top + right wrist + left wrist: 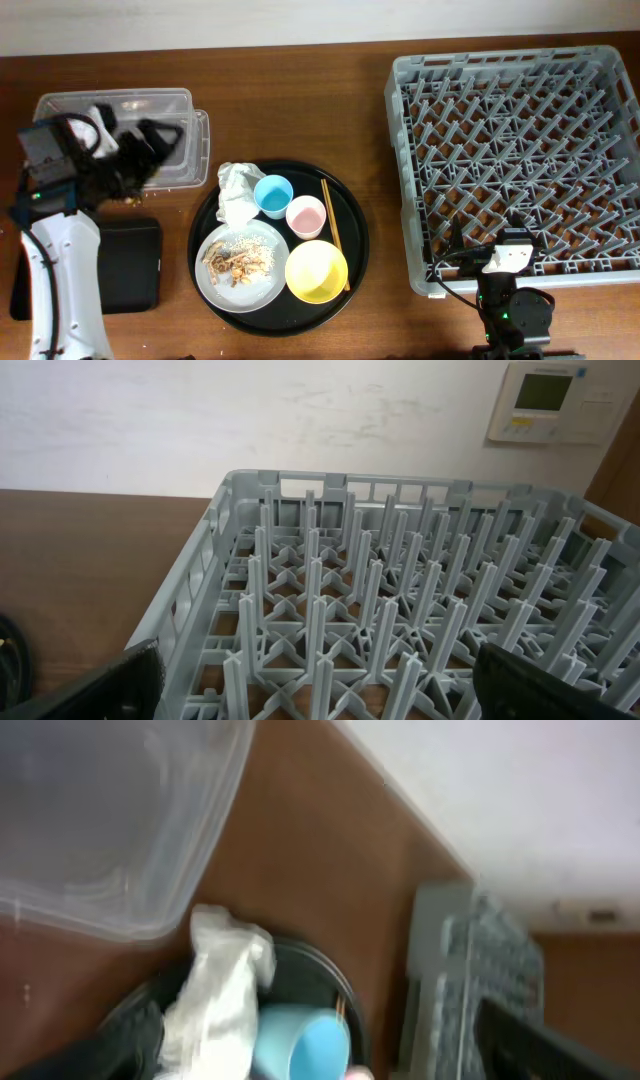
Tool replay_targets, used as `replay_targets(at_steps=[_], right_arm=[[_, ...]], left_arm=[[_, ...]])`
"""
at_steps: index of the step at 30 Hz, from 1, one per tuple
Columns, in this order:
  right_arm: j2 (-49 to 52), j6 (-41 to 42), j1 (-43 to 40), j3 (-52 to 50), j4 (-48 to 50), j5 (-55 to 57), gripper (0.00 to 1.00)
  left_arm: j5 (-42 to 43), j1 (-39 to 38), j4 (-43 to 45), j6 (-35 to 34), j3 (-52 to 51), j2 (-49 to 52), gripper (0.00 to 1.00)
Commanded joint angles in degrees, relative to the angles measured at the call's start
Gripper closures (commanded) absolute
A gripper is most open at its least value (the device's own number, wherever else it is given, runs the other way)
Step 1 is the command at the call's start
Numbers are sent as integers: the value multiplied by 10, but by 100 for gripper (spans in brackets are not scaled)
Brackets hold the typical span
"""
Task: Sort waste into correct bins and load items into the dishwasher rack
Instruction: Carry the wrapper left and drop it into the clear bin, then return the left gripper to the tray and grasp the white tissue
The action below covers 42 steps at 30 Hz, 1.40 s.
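**Overhead:** The left end effector [150, 142] hangs over the clear plastic tub [70, 105] at the far left of the tabletop [300, 110], its fingers apart and holding nothing. The shallow black tray [130, 265] lies nearer the robot than this end effector, beside the white arm. A few crumbs [130, 201] dot the wood just outside the tub. To the end effector's right, a round black tray [355, 215] carries the crumpled white tissue [238, 192], light-blue cup [272, 196], pink cup [306, 216], yellow bowl [316, 271] and pale grey plate [262, 285] bearing food scraps [232, 262]. The wooden chopsticks [333, 238] lie just beside the pink cup. The right end effector [485, 257] sits at the near edge of the grey dishwasher rack [410, 150], well apart from the round tray.

**Left wrist:** In a blurred picture, dark fingers [110, 1055] stand wide at both lower corners. The tub's corner is above them, and the tissue and light-blue cup lie ahead between them.

**Right wrist:** Fingers [90, 690] are spread at both lower corners, gripping nothing. The rack's upright pegs fill the view ahead, and a wall panel [545, 400] hangs beyond.
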Motion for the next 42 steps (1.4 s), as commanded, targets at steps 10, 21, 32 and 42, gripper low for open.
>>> replay_targets(at_steps=[10, 21, 32, 42], right_arm=[[-3, 0, -3, -4, -3, 1, 1], [-3, 0, -3, -4, -3, 1, 1], [-3, 0, -3, -4, -3, 1, 1], [-3, 0, -3, -4, -3, 1, 1]], left_arm=[[-294, -166, -144, 68, -1, 24, 18], [-333, -217, -126, 21, -1, 163, 34], [-323, -258, -89, 20, -1, 233, 34], [-323, -258, -95, 20, 16, 244, 83]])
